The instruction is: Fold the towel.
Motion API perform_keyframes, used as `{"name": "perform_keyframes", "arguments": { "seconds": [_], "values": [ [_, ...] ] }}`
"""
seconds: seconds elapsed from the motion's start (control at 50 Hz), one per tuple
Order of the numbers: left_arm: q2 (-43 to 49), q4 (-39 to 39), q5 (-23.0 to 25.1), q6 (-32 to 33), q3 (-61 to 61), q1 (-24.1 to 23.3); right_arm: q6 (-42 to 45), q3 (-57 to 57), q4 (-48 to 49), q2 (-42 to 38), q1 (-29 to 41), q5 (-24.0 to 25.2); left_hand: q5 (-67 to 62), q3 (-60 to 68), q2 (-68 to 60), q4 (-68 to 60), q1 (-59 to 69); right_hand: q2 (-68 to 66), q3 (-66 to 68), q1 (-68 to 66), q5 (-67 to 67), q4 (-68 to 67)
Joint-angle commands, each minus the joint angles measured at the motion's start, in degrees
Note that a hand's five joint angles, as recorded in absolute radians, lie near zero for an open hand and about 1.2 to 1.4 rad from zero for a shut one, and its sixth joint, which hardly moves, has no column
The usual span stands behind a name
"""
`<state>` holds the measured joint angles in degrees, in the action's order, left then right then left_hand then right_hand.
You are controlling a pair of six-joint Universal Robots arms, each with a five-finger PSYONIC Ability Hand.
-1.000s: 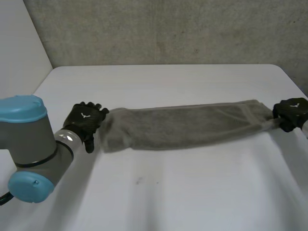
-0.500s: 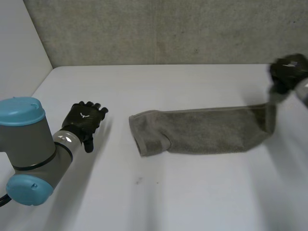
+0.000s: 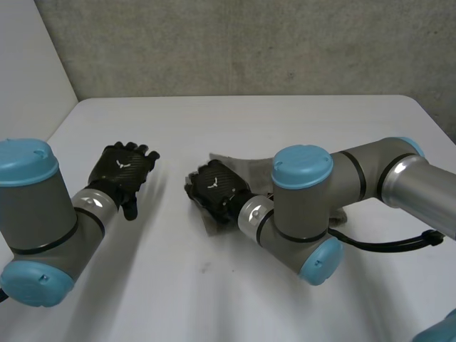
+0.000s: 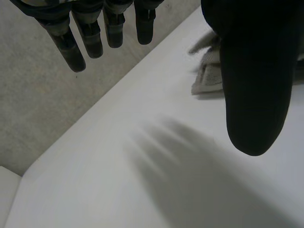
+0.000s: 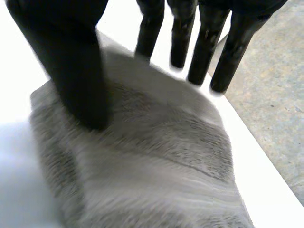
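The grey towel (image 3: 242,165) lies doubled over in the middle of the white table (image 3: 178,299), mostly under my right arm. My right hand (image 3: 214,189) hovers over the towel's left end, fingers straight and thumb spread. In the right wrist view that hand (image 5: 71,57) is just above the folded towel (image 5: 152,161) and grips none of it. My left hand (image 3: 125,169) hovers open above the bare table to the towel's left. In the left wrist view the towel's end (image 4: 209,76) shows beside the thumb of the left hand (image 4: 256,71).
My right arm (image 3: 306,206) stretches across the table from the right, low over the towel. A grey wall (image 3: 235,43) stands behind the table's far edge. A white wall (image 3: 28,78) closes the left side.
My right hand has carried the towel's right end up and over to the left, laid it on the left end and opened. The left hand has barely moved.
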<state>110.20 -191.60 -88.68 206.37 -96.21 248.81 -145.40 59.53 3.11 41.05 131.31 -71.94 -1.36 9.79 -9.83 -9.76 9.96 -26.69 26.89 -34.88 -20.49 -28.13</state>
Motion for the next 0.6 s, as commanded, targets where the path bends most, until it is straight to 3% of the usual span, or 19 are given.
{"name": "perform_keyframes", "arguments": {
  "seconds": [0.02,0.16,0.38,0.42,0.48,0.5,0.54,0.6],
  "values": [
    [0.11,-0.01,-0.09,0.0,3.31,-0.87,-7.09,4.02,-0.13,7.91,-4.66,-0.49,-0.03,1.6,-1.56,-1.64,1.43,16.69,-16.89,24.88,20.49,18.13],
    [1.59,-0.01,-0.09,-2.63,9.63,-5.52,-19.29,13.48,-0.74,15.98,-15.46,0.31,-0.53,2.11,-2.06,-2.14,1.93,16.69,-16.89,24.88,20.49,18.13],
    [8.9,1.66,-0.61,-7.03,18.69,-12.12,-16.58,28.62,0.49,18.28,-28.57,2.33,-1.38,2.95,-2.9,-2.98,2.78,15.26,-15.46,23.45,19.07,16.7],
    [9.25,2.19,-1.05,-7.12,18.96,-12.38,-14.56,29.94,0.84,17.75,-29.8,2.94,-1.38,2.95,-2.9,-2.98,2.78,8.87,-9.07,17.06,12.67,10.31],
    [9.25,2.45,-1.4,-7.38,18.26,-12.65,-9.3,31.79,1.63,15.65,-32.43,3.56,-1.38,2.95,-2.9,-2.98,2.78,-16.44,16.24,-8.25,-12.64,-15.0],
    [9.25,2.46,-1.4,-7.38,18.26,-12.65,-9.29,31.79,1.63,15.64,-32.44,3.56,-1.38,2.95,-2.9,-2.98,2.78,-16.53,16.33,-8.34,-12.73,-15.09],
    [8.98,2.54,-1.49,-7.47,17.91,-12.65,-8.5,31.0,2.51,13.89,-32.7,3.73,-1.38,2.95,-2.9,-2.98,2.78,-37.11,36.92,-28.93,-33.31,-35.68],
    [8.72,2.54,-1.49,-7.47,17.55,-12.65,-8.5,30.47,2.77,13.18,-32.79,3.73,-1.38,2.95,-2.9,-2.98,2.78,-46.97,46.78,-38.78,-43.17,-45.54]
  ]
}}
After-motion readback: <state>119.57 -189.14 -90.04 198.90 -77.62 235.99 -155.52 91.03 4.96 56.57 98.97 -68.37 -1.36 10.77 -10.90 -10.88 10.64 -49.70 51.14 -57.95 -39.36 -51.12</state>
